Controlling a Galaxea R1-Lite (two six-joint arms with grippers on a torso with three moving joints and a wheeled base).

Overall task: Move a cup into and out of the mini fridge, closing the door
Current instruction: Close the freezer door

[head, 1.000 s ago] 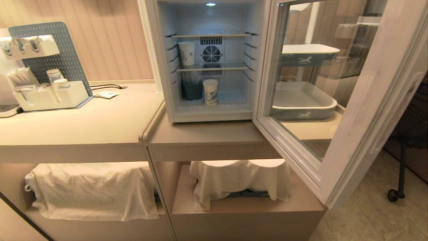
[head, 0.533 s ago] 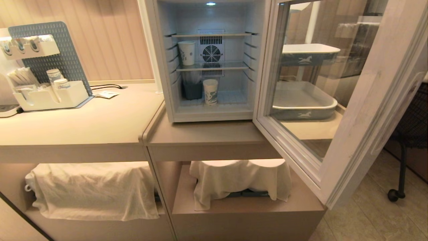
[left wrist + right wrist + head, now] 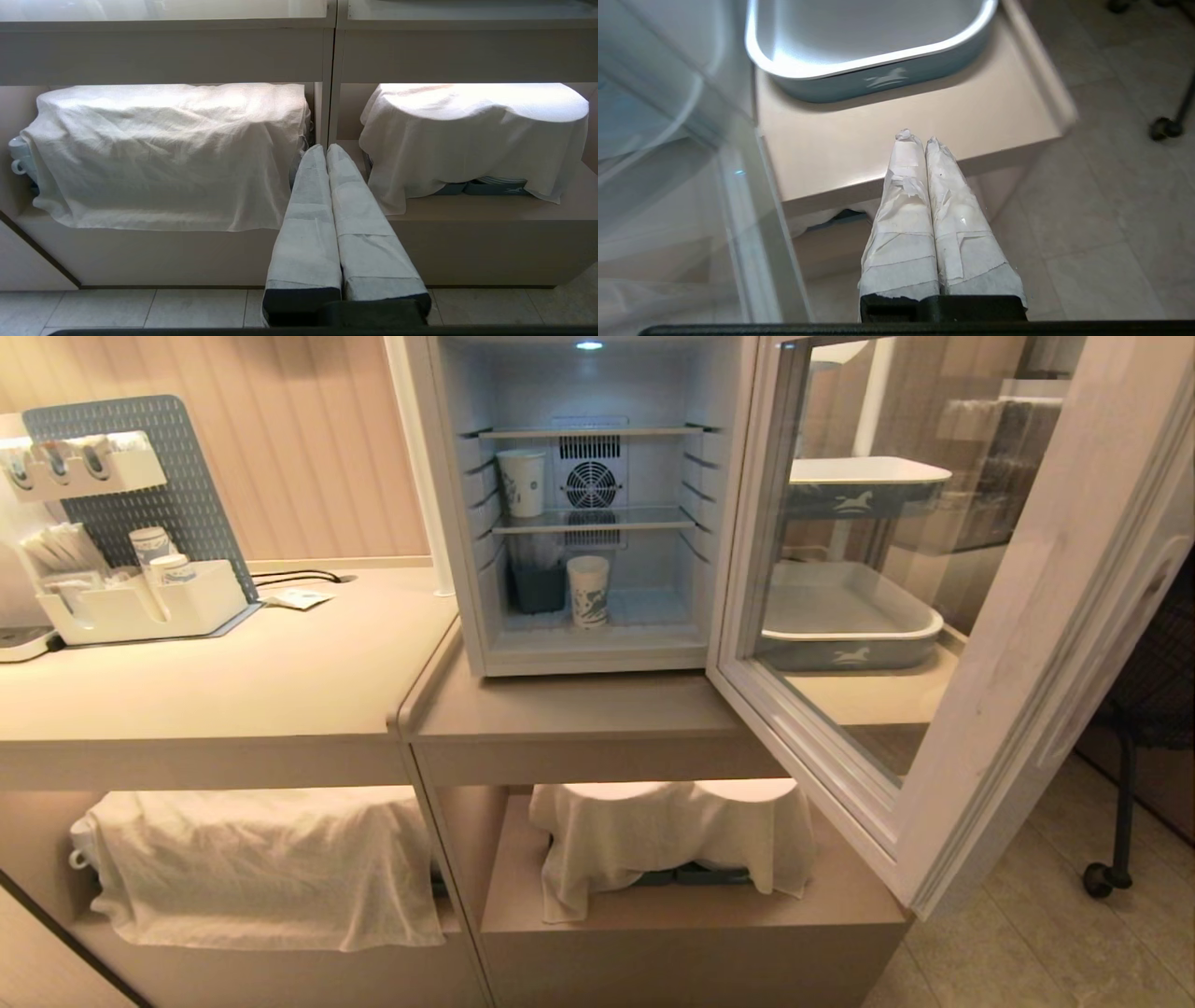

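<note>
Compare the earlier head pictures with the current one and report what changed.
Nothing visibly changed. The cup stands on the floor of the mini fridge, the door hangs wide open, and neither end effector shows in the head view.

Right end effector (image 3: 920, 140), its two tape-wrapped fingers (image 3: 903, 224) pressed together and holding nothing, poised above the front edge of a beige surface (image 3: 971, 116). A grey-blue tray (image 3: 878, 79) with a white rim and a horse emblem rests on it. The door (image 3: 738, 196), glass-panelled, stands alongside; tiled floor (image 3: 1111, 210) below.
</note>
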